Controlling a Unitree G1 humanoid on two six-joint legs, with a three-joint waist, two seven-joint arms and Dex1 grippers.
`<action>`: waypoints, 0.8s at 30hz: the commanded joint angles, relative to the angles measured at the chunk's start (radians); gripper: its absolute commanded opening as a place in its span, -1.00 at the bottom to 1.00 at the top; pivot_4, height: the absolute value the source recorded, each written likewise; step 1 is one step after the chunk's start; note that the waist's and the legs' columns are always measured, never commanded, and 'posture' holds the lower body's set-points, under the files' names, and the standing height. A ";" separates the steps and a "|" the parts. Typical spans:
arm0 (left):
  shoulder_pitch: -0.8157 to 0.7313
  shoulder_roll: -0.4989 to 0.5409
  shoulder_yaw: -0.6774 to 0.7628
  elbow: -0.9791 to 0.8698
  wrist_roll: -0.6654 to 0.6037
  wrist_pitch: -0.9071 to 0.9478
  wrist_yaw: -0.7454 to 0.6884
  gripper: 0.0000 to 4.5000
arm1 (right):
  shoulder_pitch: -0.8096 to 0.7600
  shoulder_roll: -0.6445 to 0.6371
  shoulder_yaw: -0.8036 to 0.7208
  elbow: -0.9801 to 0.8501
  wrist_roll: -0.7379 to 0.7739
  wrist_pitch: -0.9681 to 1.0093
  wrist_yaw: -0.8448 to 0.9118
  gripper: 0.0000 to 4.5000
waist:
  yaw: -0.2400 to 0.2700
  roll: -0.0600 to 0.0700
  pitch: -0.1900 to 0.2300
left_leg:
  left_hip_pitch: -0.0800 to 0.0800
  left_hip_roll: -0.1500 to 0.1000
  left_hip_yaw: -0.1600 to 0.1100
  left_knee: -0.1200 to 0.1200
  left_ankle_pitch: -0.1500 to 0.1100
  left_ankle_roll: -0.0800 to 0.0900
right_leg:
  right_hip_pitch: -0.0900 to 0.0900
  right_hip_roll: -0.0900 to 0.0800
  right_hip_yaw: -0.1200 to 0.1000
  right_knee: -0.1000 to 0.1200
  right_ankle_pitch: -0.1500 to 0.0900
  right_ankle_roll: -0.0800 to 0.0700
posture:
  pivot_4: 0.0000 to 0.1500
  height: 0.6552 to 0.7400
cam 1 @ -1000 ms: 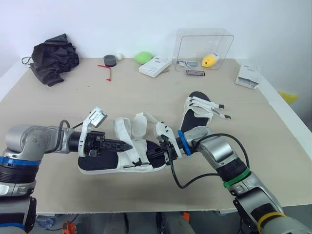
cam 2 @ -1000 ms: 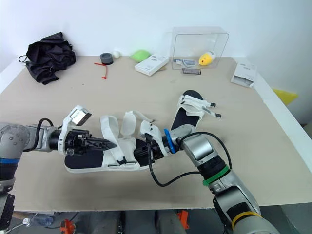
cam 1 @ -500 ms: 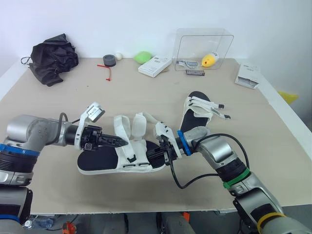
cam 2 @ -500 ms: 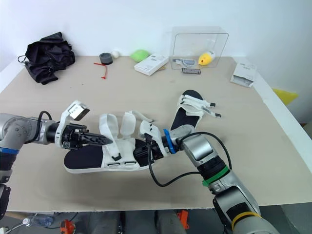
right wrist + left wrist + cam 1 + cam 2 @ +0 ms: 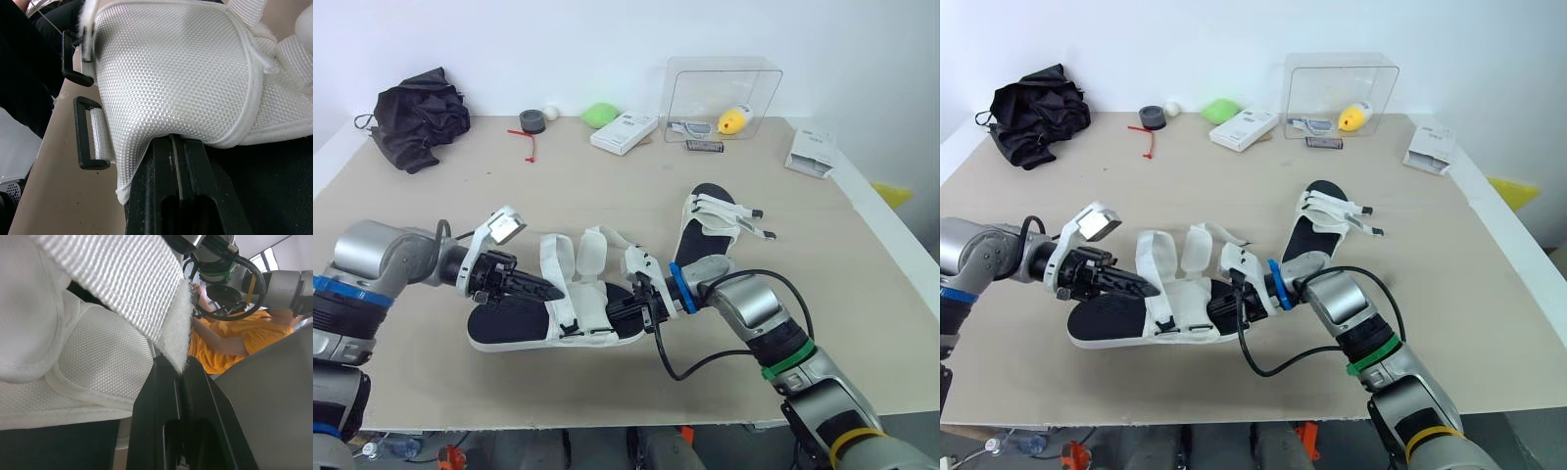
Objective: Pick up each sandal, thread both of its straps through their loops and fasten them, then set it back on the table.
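- Left eye view: the left gripper (image 5: 548,291) has backed off toward the robot's left over the last second. The white woven strap (image 5: 551,257) has leaned the same way, so I'd say it's being pulled, not just brushed.
- Left wrist view backs that up. Those fingers are pressed together, with the strap's fuzzy end right at the seam between them.
- The right gripper (image 5: 626,311) hasn't budged. It's clamped on the white mesh flap (image 5: 166,73) at the other end, pinning the shoe.
- My read for the task: the strap is threaded and its end is being pulled. One black plastic loop has the strap through it; the other sits bare beside the mesh.
- The black-soled sandal with white straps (image 5: 509,328) lies on the beige table (image 5: 607,186) near the front edge, between the two grippers.
- Its long axis runs left-right across the robot, straps sticking up. Black footbed shows at the left end, mesh upper at the right. Can't call toe vs heel.
- The second sandal (image 5: 713,211), same type, lies just behind, long axis pointing away, with its straps loose.
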 commanded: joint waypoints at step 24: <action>-0.029 -0.010 -0.026 -0.007 0.024 0.070 -0.045 -0.98 | 0.018 0.001 0.024 0.013 -0.013 0.017 -0.016 -1.00 | 0.000 0.000 0.000 | 0.000 0.001 -0.001 0.000 0.000 0.000 | 0.000 0.002 0.000 0.000 0.000 -0.001 | 1.00 1.00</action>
